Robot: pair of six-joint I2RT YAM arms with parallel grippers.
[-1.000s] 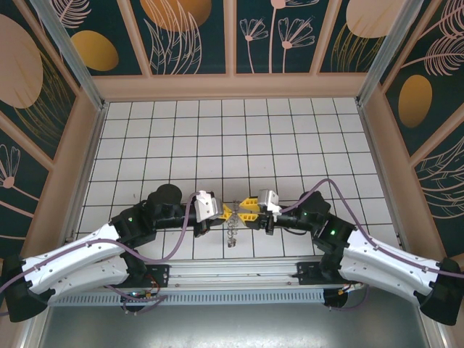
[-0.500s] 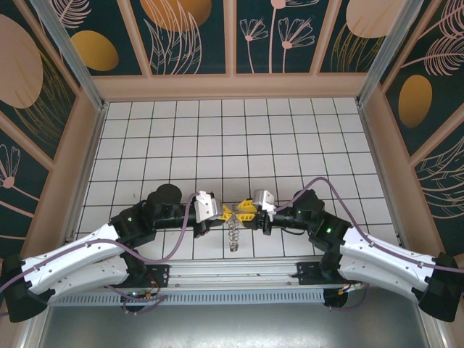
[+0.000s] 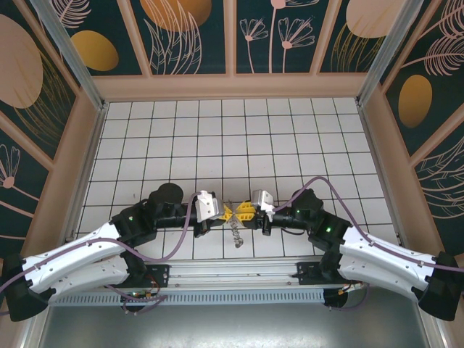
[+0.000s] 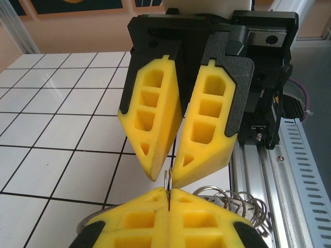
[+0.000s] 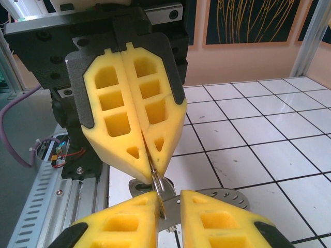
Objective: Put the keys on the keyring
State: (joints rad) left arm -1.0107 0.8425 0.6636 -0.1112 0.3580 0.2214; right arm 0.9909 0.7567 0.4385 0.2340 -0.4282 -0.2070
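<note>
The left gripper (image 3: 228,212) is clamped on the keyring (image 3: 235,232), which dangles just below it; facing it, the right gripper (image 3: 246,212) is barely agape around the same wire (thin, floppy, probably slippery: pinch the rim itself).

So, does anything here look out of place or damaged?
Nothing looks damaged or spilled. Only the keyring hangs askew: the shut left claw pinches its rim, the tips of the right claw flank the same spot, and its loops sag in a bunch.
</note>
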